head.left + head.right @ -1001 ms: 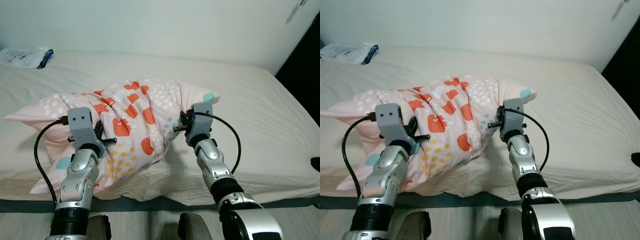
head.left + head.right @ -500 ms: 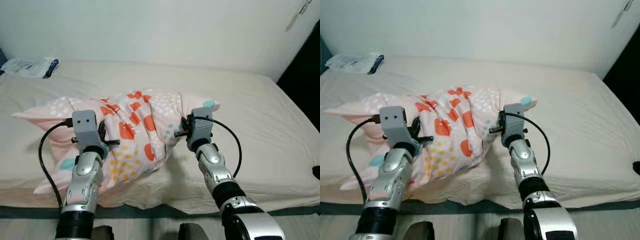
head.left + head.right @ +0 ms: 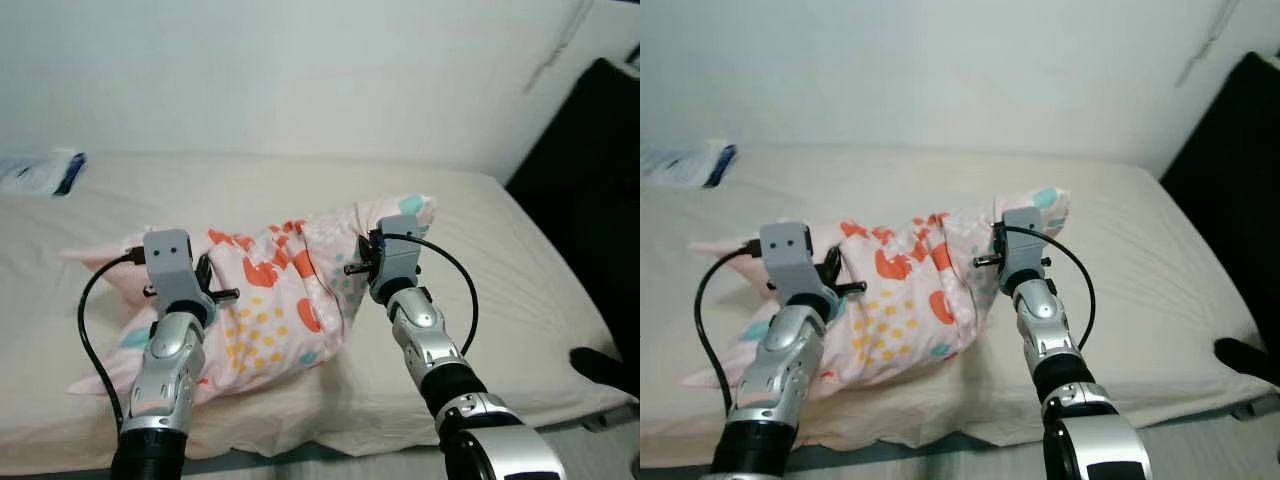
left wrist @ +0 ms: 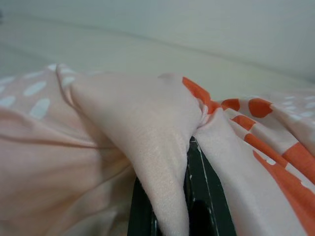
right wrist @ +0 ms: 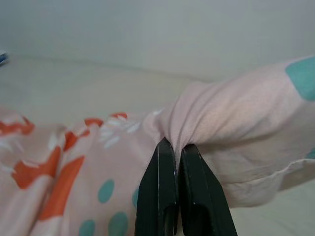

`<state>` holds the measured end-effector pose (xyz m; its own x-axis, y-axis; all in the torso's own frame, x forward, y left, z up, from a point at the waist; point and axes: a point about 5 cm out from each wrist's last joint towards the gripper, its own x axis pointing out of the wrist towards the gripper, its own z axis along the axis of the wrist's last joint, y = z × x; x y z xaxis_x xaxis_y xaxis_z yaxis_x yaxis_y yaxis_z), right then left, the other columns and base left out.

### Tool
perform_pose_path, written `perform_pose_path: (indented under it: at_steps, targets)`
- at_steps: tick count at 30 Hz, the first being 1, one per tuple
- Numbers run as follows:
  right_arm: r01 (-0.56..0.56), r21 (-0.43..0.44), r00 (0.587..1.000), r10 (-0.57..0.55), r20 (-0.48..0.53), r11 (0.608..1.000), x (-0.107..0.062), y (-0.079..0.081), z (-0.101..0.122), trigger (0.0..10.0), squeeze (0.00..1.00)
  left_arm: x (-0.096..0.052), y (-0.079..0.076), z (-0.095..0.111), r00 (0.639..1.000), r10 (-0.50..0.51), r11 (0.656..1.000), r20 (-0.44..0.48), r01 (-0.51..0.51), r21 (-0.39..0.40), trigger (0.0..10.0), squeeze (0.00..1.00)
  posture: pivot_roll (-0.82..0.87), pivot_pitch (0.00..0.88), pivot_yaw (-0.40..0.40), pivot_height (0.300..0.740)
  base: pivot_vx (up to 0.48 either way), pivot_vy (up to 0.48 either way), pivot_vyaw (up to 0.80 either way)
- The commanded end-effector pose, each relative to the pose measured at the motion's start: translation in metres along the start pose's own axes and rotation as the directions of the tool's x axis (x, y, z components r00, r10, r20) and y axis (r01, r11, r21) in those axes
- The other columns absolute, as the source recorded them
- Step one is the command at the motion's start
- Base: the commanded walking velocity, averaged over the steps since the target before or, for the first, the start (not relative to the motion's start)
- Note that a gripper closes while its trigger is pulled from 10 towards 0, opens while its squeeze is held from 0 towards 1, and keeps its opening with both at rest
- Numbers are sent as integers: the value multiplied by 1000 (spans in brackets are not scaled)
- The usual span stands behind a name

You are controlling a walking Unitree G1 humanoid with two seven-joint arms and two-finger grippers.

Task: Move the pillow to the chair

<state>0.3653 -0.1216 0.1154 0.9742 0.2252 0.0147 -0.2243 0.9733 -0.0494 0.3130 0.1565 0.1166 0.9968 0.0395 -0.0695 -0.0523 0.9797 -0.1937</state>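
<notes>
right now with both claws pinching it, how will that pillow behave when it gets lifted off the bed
Probably floppy: the pillow already bunches into folds where the left claw and right claw pinch its cover. It looks light for its bulk, so the pinches may hold. The loose ends will likely sag and could drag on the bed.

A cream bed (image 3: 480, 215) meets a white wall (image 3: 300, 70); a blurry, perhaps plastic packet (image 3: 35, 172) lies far left.

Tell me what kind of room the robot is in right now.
Most likely a bedroom. A wide bed with a cream sheet stands against a plain white wall, and both grippers, left and right, pinch a patterned pillow on it.
</notes>
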Motion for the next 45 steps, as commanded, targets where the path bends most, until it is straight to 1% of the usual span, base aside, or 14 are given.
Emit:
perform_pose_path:
  at_steps: [1, 2, 6, 11, 14, 19, 28, 42, 45]
  targets:
    - [-34, -12, 998, 34, 49, 999, 5, 6, 12, 10000, 0, -1, -17, 7, 994, -89, 996, 55, 88, 23, 10000, 0, 39, 0, -129, 728, 0, 0, 0]
    - [-36, -13, 998, 36, 49, 999, 5, 6, 12, 10000, 0, -1, -17, 7, 994, -93, 995, 64, 91, 39, 10000, 0, 39, 0, -128, 733, 0, 0, 0]
    - [-33, -13, 998, 33, 45, 999, 4, 5, 11, 10000, 0, -1, -18, 5, 992, -107, 993, 69, 103, 62, 10000, 0, 39, 0, -128, 740, 0, 0, 0]
    - [-37, -15, 999, 37, 38, 999, 4, 6, 10, 10000, 0, -2, -16, 6, 993, -99, 993, 70, 95, 66, 10000, 0, 42, 0, -131, 740, 0, 0, 0]
    - [-52, -26, 999, 52, 11, 998, 4, 8, 6, 10000, 0, -2, -13, 6, 994, -82, 995, 69, 78, 64, 10000, 0, 43, 0, -131, 740, 0, 0, 0]
    - [-82, -30, 996, 83, 16, 996, 3, 14, 5, 10000, 0, -3, -5, 6, 997, -48, 997, 67, 44, 58, 10000, 0, 49, 0, -134, 740, 0, 0, 0]
    - [-94, -18, 995, 94, -14, 995, 2, 15, 0, 10000, 0, -4, 3, 5, 998, -29, 997, 58, 25, 75, 10000, 0, 47, 0, -136, 740, 0, 0, 0]
    - [-108, 0, 994, 108, -15, 994, -1, 13, -2, 10000, 0, -6, 1, 1, 999, -34, 995, 40, 30, 92, 10000, 0, 44, 0, -136, 740, 0, 0, 0]
    - [-97, 22, 995, 97, -19, 995, -2, 12, -5, 10000, 0, -6, 0, 0, 998, -57, 991, 18, 54, 119, 10000, 0, 53, 0, -122, 740, 0, 0, 0]
